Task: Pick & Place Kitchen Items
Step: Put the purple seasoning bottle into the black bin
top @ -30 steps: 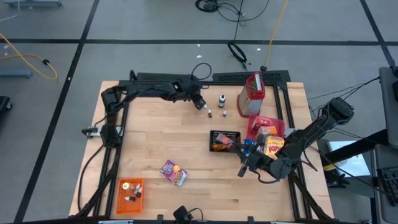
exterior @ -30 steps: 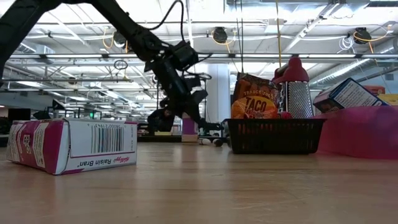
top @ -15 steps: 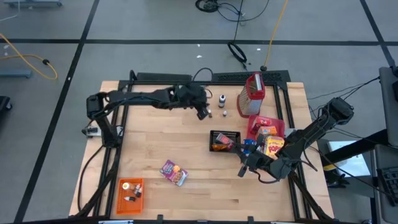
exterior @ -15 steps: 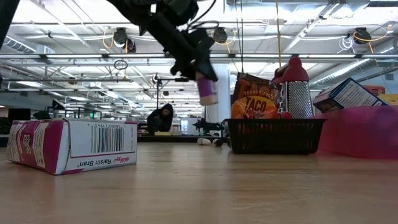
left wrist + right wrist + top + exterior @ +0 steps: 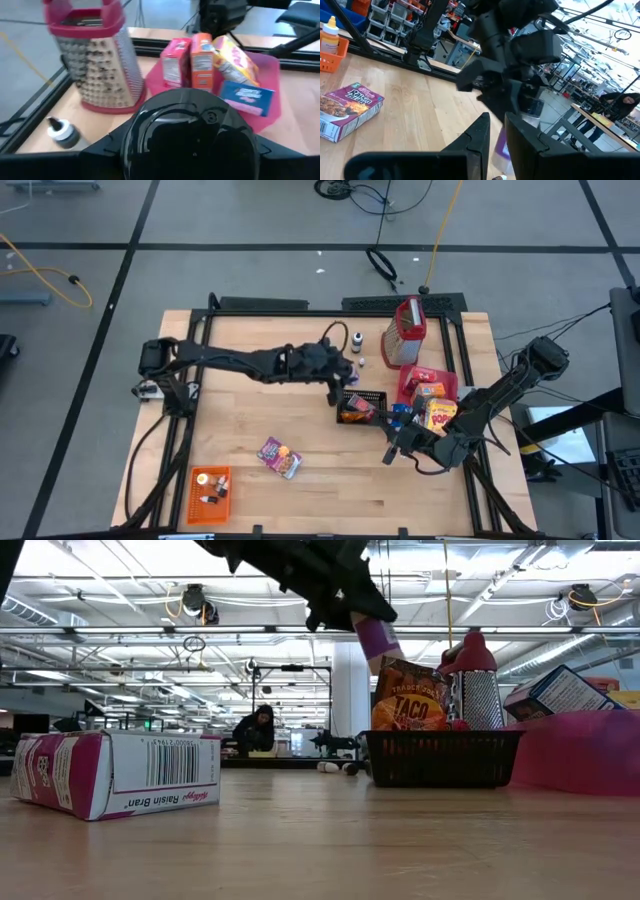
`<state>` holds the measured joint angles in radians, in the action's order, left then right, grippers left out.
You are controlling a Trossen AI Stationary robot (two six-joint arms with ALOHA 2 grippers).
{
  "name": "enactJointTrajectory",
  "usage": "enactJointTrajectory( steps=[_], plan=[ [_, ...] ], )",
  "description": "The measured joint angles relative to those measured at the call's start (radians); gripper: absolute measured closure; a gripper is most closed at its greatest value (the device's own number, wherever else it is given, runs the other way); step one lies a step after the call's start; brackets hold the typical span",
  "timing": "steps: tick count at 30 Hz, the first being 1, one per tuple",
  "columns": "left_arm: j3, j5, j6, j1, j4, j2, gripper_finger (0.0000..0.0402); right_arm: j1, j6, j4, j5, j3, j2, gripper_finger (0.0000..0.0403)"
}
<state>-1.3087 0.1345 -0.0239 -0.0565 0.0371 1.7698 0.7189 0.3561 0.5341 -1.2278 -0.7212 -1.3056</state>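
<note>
Worktop (image 5: 250,410): pale wooden planks with a dark metal frame round the edge

Left pincer (image 5: 337,385): dark, at the end of the long arm stretched across the worktop, raised just beside the black mesh basket (image 5: 370,397); its fingers grip a small purple bottle (image 5: 377,640) with a cylindrical body, tilted, held in the air behind the taco packet in the low view

Right pincer (image 5: 392,448): raised over the worktop on the right side, near the red tray (image 5: 408,380); fingers drawn narrow, with nothing between them

Black mesh basket: shallow, rectangular, open-weave walls; an orange taco packet (image 5: 410,692) stands upright inside

Box grater (image 5: 405,330): perforated metal faces tapering upward, red handle and red base, upright at the far side of the worktop, close behind the tray

Red tray: flat, translucent pinkish plastic, carrying upright small boxes, one pink (image 5: 175,62), one orange (image 5: 201,60), a yellow one tilted (image 5: 235,60), and a blue one propped at a slant

Small dark-capped bottle (image 5: 357,340): standing beside the grater

Raisin Bran box (image 5: 279,457): purple and white card, lying on its side alone on the near half of the worktop

Orange crate (image 5: 209,495): at the near left corner, holding tiny bottles
</note>
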Motion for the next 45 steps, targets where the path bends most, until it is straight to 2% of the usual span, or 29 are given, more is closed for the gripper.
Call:
enactJointTrajectory(
  steps=[8,10,12,15,20,22,26,30,37,45],
  plan=[
    [0.000,-0.015,0.014,0.020,0.108,0.040,0.0203,0.000,0.000,0.014,0.001,0.000,0.001,0.0348],
    [-0.001,-0.031,0.014,0.020,0.177,0.072,0.0202,0.000,0.000,0.016,0.000,0.000,0.001,0.0348],
    [0.002,-0.033,0.013,0.020,0.157,0.080,0.0194,0.000,0.004,0.014,0.001,0.000,0.001,0.0348],
    [-0.008,-0.032,0.012,0.020,0.220,0.113,0.0186,-0.001,0.004,0.011,0.001,0.000,0.001,0.0348],
    [-0.004,-0.046,0.001,0.019,0.251,0.159,0.0200,-0.009,0.004,0.012,0.002,0.000,0.001,0.0348],
    [-0.008,-0.061,-0.003,0.019,0.322,0.195,0.0203,-0.013,0.004,0.011,0.002,-0.001,0.001,0.0348],
    [-0.019,-0.069,-0.012,0.019,0.364,0.238,0.0194,-0.017,0.001,0.010,0.003,-0.001,0.000,0.0348],
    [-0.040,-0.071,-0.023,0.020,0.369,0.287,0.0187,-0.019,0.000,0.009,0.008,0.000,0.000,0.0348],
    [-0.088,-0.092,-0.027,0.020,0.389,0.354,0.0202,-0.024,-0.003,0.005,0.028,0.000,0.000,0.0348],
    [-0.106,-0.113,-0.034,0.021,0.347,0.385,0.0187,-0.025,-0.003,-0.001,0.027,0.002,0.000,0.0348]
  ],
)
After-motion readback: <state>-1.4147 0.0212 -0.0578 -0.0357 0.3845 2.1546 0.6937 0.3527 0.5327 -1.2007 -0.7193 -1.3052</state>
